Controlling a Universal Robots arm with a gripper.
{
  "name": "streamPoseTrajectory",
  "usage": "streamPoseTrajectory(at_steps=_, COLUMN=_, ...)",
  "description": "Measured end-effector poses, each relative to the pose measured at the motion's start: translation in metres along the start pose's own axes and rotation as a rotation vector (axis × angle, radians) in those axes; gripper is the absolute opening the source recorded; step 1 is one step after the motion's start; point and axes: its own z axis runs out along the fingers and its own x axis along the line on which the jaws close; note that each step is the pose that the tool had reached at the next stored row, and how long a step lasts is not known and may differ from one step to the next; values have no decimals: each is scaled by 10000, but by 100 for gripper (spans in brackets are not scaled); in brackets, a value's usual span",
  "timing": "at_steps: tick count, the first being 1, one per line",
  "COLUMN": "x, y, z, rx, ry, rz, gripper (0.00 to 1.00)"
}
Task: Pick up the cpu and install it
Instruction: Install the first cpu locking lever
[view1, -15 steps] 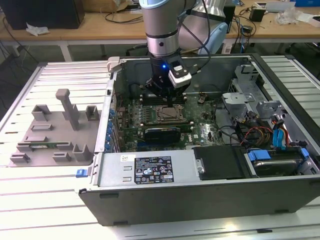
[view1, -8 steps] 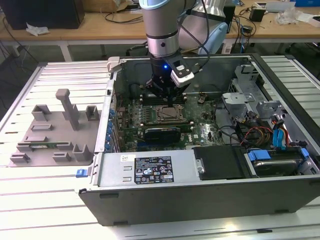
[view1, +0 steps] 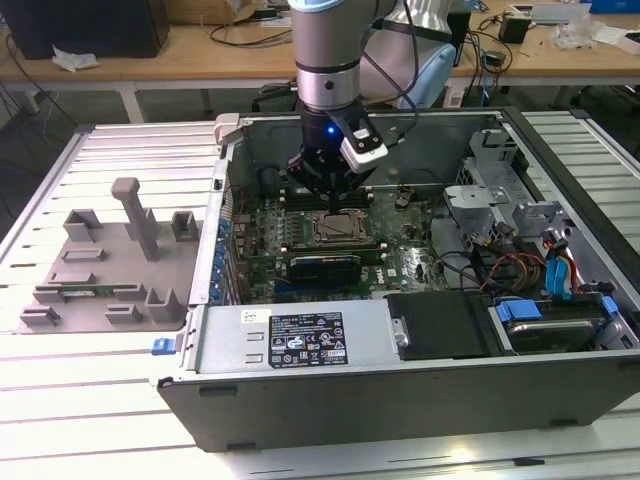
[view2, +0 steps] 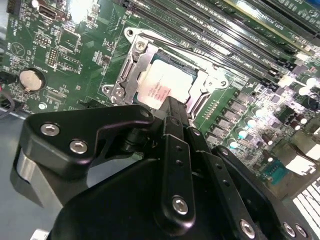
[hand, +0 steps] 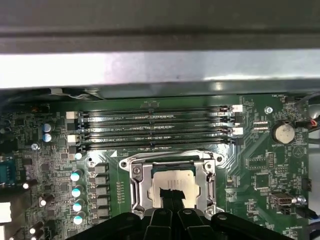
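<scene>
Fingertips of our gripper press together right over the cpu – seated inside the socket frame; we judge it best to keep it level and square

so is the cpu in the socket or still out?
In. The cpu lies flat inside the socket frame in both wrist views, with the hand right above it. Whether it is fully seated: cannot tell.

My claw hangs directly above the cpu, which lies in the socket frame; memory slots lie just beyond.
</scene>
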Motion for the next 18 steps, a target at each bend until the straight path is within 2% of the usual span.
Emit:
streamPoseTrajectory(at_steps=1, x=-2, y=-1, z=-21, rx=0, ry=0, rz=-1, gripper=11)
streamPoseTrajectory(at_steps=8, x=-51, y=2, z=-30, rx=-1, ry=-1, rz=-2, gripper=11)
streamPoseTrajectory(at_steps=18, x=-55, y=1, z=-32, rx=0, ry=0, rz=-1, gripper=11)
